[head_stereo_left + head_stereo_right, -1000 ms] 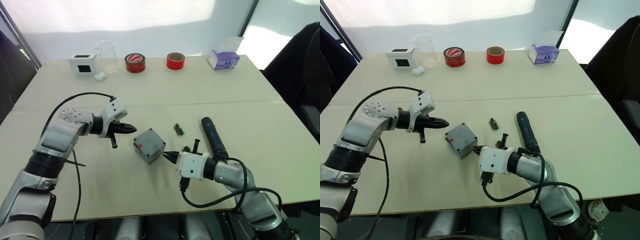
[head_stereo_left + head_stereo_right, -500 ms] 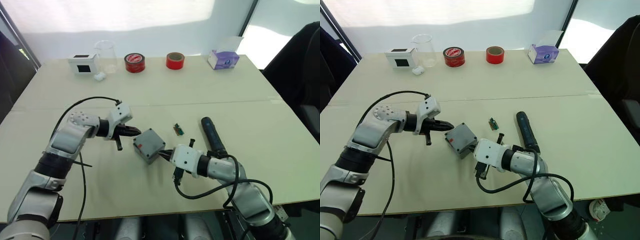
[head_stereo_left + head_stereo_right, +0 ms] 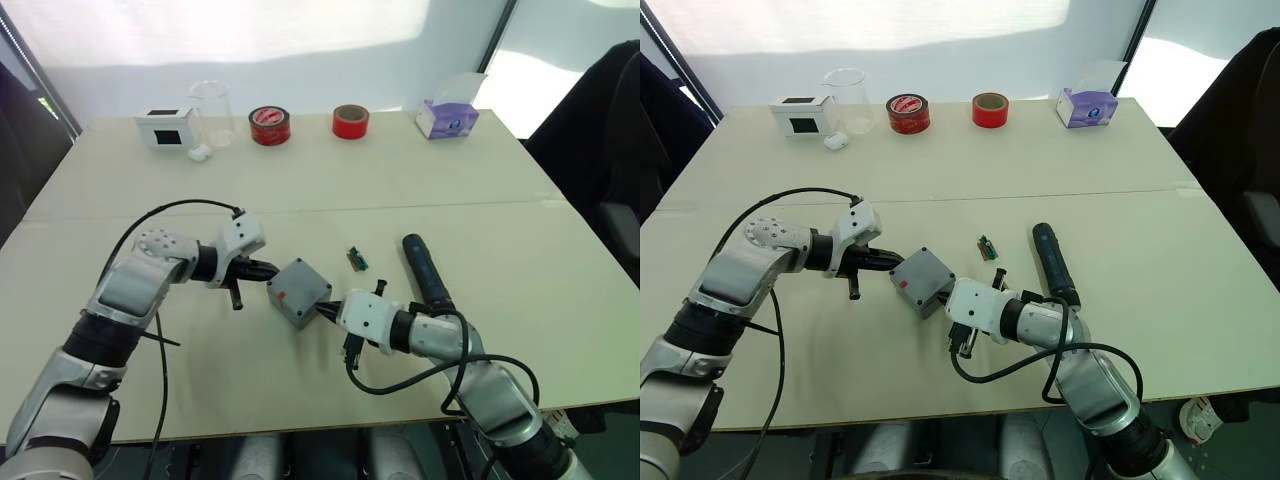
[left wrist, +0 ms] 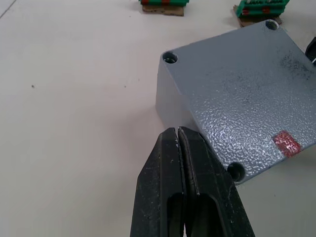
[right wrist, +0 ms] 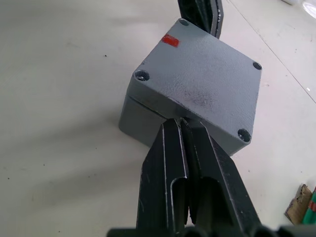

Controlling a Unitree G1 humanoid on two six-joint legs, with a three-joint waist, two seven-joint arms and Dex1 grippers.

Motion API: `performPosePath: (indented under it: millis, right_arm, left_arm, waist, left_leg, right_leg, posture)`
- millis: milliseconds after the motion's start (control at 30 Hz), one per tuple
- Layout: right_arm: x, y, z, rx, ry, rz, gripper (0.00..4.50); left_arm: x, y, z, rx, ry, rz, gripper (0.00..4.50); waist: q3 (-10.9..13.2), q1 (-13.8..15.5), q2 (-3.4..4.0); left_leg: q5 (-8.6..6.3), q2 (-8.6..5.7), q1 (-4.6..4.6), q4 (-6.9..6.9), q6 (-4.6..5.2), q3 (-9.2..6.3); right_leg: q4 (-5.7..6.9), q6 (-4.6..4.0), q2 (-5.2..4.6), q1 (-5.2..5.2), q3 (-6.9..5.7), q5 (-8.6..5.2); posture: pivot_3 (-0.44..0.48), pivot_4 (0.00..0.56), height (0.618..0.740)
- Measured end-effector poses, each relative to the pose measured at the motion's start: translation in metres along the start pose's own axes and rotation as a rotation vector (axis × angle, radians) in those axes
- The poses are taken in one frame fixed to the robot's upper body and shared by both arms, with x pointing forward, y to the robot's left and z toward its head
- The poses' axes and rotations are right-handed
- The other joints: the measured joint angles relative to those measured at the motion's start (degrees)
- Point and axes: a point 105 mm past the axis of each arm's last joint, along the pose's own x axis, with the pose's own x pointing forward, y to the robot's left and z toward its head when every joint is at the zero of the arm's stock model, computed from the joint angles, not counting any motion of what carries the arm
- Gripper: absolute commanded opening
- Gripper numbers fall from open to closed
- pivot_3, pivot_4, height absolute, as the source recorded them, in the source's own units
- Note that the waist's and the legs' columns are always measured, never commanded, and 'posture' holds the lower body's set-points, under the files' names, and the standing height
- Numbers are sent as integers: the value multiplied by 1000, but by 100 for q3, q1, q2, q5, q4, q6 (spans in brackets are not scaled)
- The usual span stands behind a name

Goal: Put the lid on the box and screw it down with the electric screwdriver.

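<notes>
Box [image 3: 299, 291]: square, grey, pebbled cast metal, a round screw hole at each corner of its top face and a small red mark near one edge. Sits on the table [image 3: 400, 180] between the two claws, turned cornerwise. A seam runs around its side wall a little below the top, so the lid [image 5: 207, 79] appears to be seated on it already, flush all round.

Left claw [image 3: 272, 268]: two black tapered fingers pressed together, pinching nothing. Tips touch or all but touch the box's side just below the top edge; which, cannot be told.

Right claw [image 3: 331, 309]: fingers likewise pressed together, empty. Tips meet the opposite side of the box at the seam line. The box lies directly ahead of both claws, wedged between their tips.

Screwdriver [image 3: 427, 271]: dark blue-black smooth cylinder, lying flat on the table beside and beyond the right wrist, well apart from the box.

Small green part [image 3: 358, 259]: lies on the table between box and screwdriver, near the right claw.

Table: pale, matt, smooth, with a seam running across it beyond both claws.
</notes>
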Motion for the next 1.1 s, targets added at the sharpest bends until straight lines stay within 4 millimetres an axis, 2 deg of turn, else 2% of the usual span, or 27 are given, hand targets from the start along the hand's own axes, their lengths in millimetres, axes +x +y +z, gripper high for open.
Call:
performPosePath:
  millis: [333,567,800,933,1100]
  right_arm:
    - [1,-1,-1,-4,1,1,58]
    - [-1,5,-6,79,26,47,58]
    - [6,-3,-11,76,63,31,58]
    - [12,-7,-24,78,111,24,58]
    - [18,-21,-30,45,140,-8,58]
  left_arm:
    - [-1,1,0,13,4,5,0]
    - [5,22,-3,5,-15,95,0]
    - [23,10,-9,14,-14,42,0]
    - [20,1,-27,-23,26,32,0]
    - [13,-15,-33,-57,41,19,0]
  waist:
    - [0,-6,0]
    - [2,1,-1]
    - [2,-15,-1]
    - [3,-23,1]
    - [5,-3,0]
  left_leg:
    - [0,0,0,-1,0,0]
    - [0,-1,0,-1,0,1]
    - [0,0,-1,-2,0,1]
    - [0,1,-1,-6,0,2]
    - [0,0,-1,-6,-1,1]
  right_leg:
    - [0,0,0,-1,0,0]
    - [0,0,0,-1,0,0]
    - [0,0,-1,-4,0,0]
    - [0,0,-1,-7,1,0]
    - [0,0,-5,-6,1,0]
  posture:
    - [0,150,740]
    - [0,150,740]
    - [0,150,740]
    - [0,150,740]
    - [0,150,740]
